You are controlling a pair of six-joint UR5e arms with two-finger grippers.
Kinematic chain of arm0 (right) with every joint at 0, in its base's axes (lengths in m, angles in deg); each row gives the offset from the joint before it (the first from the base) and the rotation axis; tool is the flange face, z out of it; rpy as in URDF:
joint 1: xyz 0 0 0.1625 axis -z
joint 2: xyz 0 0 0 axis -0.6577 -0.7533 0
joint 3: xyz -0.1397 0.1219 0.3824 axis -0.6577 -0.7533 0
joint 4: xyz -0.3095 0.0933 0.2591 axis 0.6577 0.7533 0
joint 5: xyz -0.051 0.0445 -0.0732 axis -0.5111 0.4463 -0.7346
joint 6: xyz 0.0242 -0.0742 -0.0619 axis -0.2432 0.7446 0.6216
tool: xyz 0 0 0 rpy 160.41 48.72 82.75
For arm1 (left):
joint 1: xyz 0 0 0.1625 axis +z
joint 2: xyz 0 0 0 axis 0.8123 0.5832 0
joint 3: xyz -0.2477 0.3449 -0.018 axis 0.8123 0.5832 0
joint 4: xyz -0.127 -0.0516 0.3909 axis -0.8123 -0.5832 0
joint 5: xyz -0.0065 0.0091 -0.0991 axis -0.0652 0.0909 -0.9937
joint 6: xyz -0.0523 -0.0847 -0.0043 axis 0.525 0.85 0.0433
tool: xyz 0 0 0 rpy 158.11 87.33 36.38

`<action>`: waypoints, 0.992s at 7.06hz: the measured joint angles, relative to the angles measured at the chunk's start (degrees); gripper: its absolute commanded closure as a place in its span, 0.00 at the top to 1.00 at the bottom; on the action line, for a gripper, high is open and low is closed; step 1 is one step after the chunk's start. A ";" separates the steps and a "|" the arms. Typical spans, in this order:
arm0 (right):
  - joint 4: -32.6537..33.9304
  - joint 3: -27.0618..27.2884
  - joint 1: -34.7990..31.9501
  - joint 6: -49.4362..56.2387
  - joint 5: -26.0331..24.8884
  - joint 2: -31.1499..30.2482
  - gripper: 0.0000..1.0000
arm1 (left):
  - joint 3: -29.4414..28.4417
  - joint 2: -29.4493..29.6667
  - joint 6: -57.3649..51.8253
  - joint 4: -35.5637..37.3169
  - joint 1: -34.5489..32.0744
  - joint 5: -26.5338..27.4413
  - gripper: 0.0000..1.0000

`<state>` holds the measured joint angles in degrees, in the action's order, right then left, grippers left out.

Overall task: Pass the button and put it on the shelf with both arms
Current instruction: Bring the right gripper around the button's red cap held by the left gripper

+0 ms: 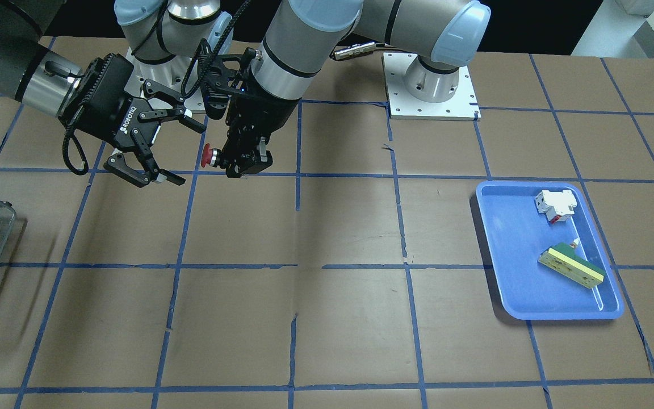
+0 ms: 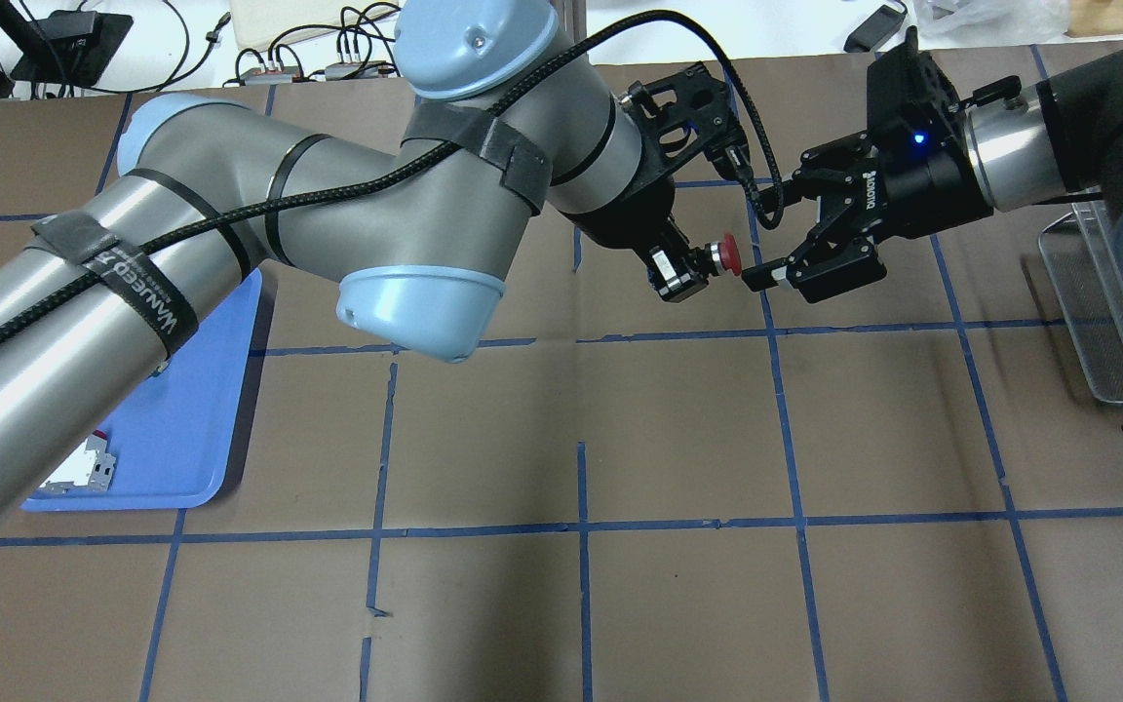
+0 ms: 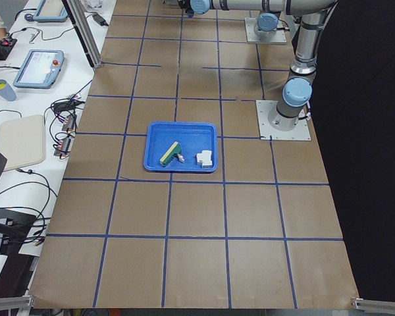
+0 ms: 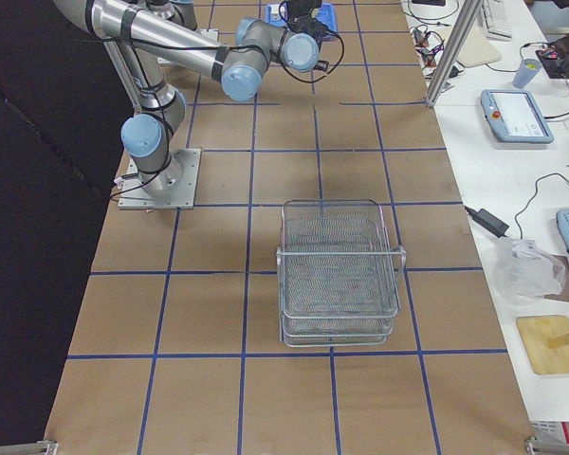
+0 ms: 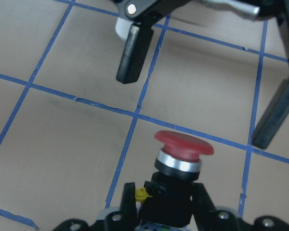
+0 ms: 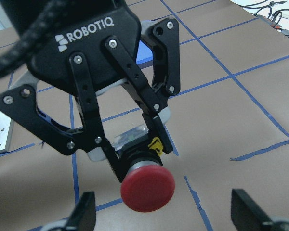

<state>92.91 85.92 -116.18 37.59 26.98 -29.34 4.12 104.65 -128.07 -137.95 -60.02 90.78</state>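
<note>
Just one button (image 1: 206, 155), one shelf (image 4: 339, 284), one tray (image 1: 517, 255).

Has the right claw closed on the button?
No: the right claw is open and not touching the button, which only the left claw grips.

button (image 1: 206, 155) in left gripper (image 1: 229, 161), right gripper (image 1: 186, 152) facing it just beside, shelf (image 4: 341, 284) way off robot's right, tray (image 1: 508, 272) off its left
</note>
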 measured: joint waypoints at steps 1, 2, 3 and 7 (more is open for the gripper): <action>-0.01 0.00 -0.49 1.12 -0.07 0.08 1.00 | 0.00 -0.03 0.00 0.01 0.00 0.00 0.00; -0.09 0.00 -0.81 2.36 -0.18 0.11 1.00 | -0.01 -0.06 0.00 0.01 0.00 0.00 0.00; -0.21 0.00 -1.08 2.89 -0.23 0.13 1.00 | -0.05 -0.08 -0.02 0.01 0.02 0.00 0.00; -0.91 0.00 -1.99 2.61 -0.16 0.16 0.99 | -0.11 -0.12 -0.08 0.04 0.15 0.00 0.00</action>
<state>91.99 85.92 -118.17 40.20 26.82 -29.17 4.01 104.53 -128.16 -137.91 -59.87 90.78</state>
